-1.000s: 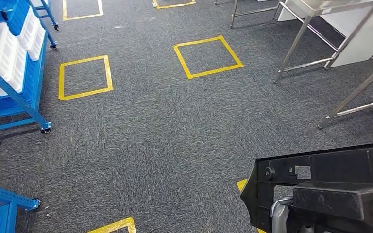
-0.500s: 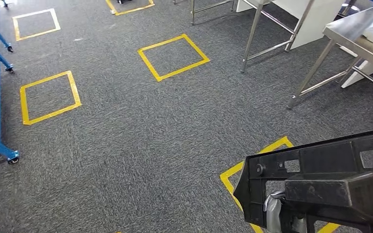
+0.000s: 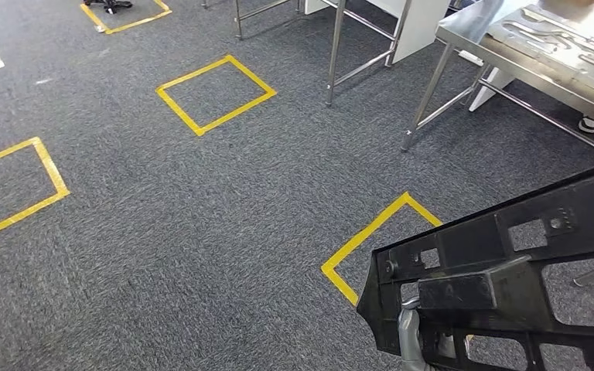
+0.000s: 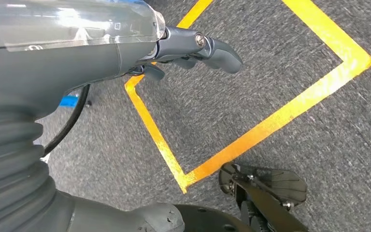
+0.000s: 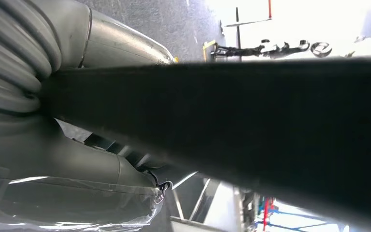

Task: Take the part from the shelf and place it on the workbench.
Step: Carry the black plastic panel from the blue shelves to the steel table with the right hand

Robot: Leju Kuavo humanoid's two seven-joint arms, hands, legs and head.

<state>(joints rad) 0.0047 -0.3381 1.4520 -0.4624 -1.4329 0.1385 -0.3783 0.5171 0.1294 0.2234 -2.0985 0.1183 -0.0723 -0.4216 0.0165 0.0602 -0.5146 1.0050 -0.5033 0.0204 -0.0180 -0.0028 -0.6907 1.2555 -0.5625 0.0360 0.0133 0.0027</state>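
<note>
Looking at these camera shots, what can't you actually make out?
- Right hand: in the right wrist view the black part covers its fingers, so the grip is unseen.
- The part's far end: cut off by the head view's right and bottom edges.
- Items on the steel workbench: cropped by the top edge, too small to identify.
- Left hand: fingers partly behind one another.
</note>
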